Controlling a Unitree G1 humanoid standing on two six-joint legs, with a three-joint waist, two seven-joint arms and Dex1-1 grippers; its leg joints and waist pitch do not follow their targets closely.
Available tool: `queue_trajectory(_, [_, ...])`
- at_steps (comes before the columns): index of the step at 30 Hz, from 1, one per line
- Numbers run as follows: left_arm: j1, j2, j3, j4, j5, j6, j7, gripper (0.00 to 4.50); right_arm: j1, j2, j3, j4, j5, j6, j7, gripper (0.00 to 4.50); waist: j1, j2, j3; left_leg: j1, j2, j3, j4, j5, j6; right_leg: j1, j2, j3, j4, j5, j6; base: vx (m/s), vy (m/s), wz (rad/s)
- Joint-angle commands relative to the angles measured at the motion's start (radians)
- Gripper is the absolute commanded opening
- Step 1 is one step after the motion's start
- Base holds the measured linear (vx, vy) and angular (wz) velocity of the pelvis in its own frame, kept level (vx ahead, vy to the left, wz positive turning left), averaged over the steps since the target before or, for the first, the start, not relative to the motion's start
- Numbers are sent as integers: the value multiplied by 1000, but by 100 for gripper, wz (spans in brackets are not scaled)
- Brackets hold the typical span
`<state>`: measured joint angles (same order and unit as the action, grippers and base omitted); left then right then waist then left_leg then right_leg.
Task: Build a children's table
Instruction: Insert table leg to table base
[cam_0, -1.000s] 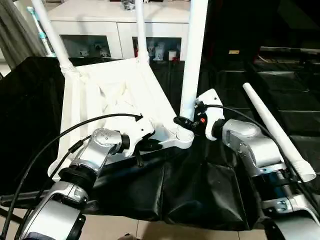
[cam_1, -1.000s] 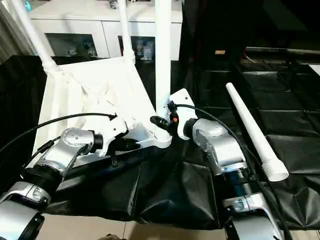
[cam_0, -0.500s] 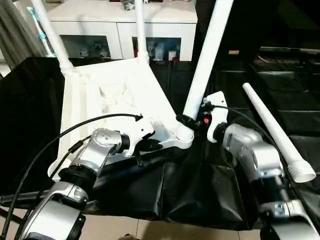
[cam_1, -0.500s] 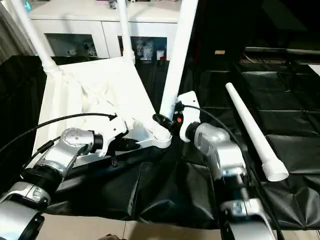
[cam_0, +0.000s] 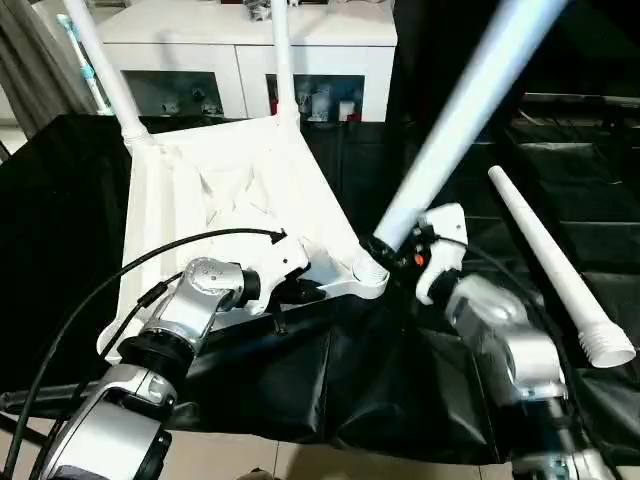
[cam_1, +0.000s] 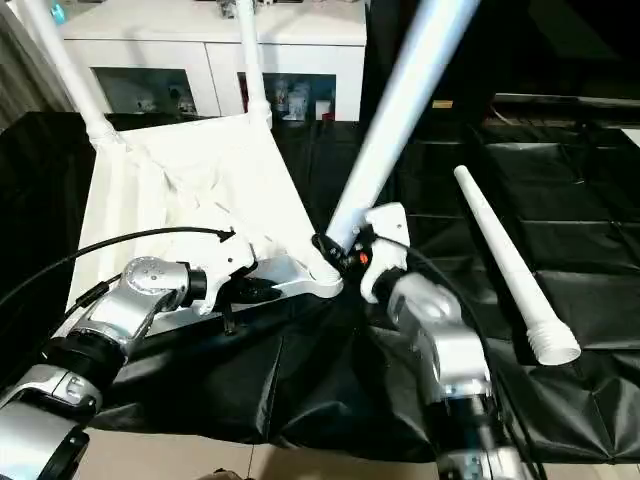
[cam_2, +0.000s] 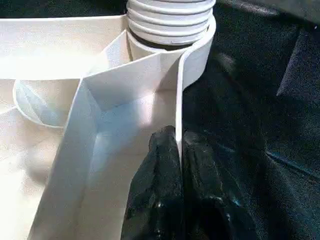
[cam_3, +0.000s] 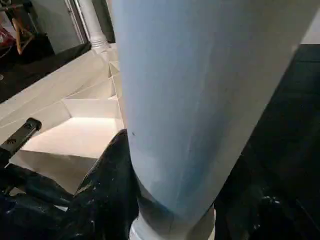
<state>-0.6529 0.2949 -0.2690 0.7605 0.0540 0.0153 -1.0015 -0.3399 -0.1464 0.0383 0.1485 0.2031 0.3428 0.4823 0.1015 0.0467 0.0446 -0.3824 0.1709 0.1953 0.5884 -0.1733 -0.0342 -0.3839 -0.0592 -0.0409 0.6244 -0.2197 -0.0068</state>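
Right gripper (cam_0: 392, 250) clamps tilted third leg (cam_0: 460, 110) at near-right socket; left gripper (cam_2: 178, 150) pinches tabletop (cam_0: 230, 190) rim. Leg needs straightening upright w/ rim held firm.

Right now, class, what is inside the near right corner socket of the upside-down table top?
The ribbed end of the tilted leg sits in the corner socket, gripped by the right fingers. How deep it goes is hidden.

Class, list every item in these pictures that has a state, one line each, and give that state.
White plastic table top: upside down on the black-covered work table.
Two far white tube legs: upright in corner sockets.
Near white tube leg: tilted, base at its socket.
Fourth white tube leg: lying loose.
Left gripper: fingers shut on the top's rim.
Right gripper: clamped on the tilted leg.
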Motion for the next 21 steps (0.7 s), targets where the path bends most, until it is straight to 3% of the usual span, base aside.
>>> queue_trajectory(1, [11,4,49,8,-27,-8,37,0,50,-8,93,20,-49,62,7,185,0,-24,-45,21,66,-37,-83,-255,-4,21,-99,54,-98,-279,-147,0,0,0])
queue_trajectory(3, [17,9,49,-1,-27,-6,37,0,50,-18,122,7,-69,83,7,185,-2,-20,-43,22,66,-38,-85,-264,-8,19,-99,54,-99,-296,-140,0,0,0])
queue_trajectory(4, [22,11,49,-6,-27,-5,37,0,45,-24,136,5,-78,96,10,185,-4,-32,-40,21,66,-37,-86,-272,-7,19,-100,55,-102,-315,-134,0,0,0])
queue_trajectory(9, [39,14,49,-26,-28,0,39,0,26,-36,164,10,-90,119,34,185,-7,-32,-41,22,66,-38,-86,-266,-5,18,-100,57,-100,-320,-133,0,0,0])
queue_trajectory(11, [51,16,48,-37,-28,2,39,0,4,-40,169,27,-93,121,51,185,-8,-43,-44,22,68,-37,-86,-258,-4,20,-102,56,-99,-312,-135,0,0,0])
queue_trajectory(13, [54,17,47,-40,-28,2,39,0,-5,-40,169,34,-92,126,56,185,-9,-40,-44,22,66,-37,-85,-256,-3,20,-103,57,-98,-306,-139,0,0,0])
queue_trajectory(14, [58,20,46,-46,-29,4,37,0,-28,-41,166,55,-94,125,59,185,-10,-46,-43,21,66,-36,-85,-256,-2,20,-102,57,-100,-310,-137,0,0,0])
queue_trajectory(21, [67,20,33,-72,-31,8,13,0,-170,-63,168,204,-112,109,122,184,-19,-46,-41,22,66,-40,-89,-287,-19,23,-105,55,-104,-384,-131,0,0,0])
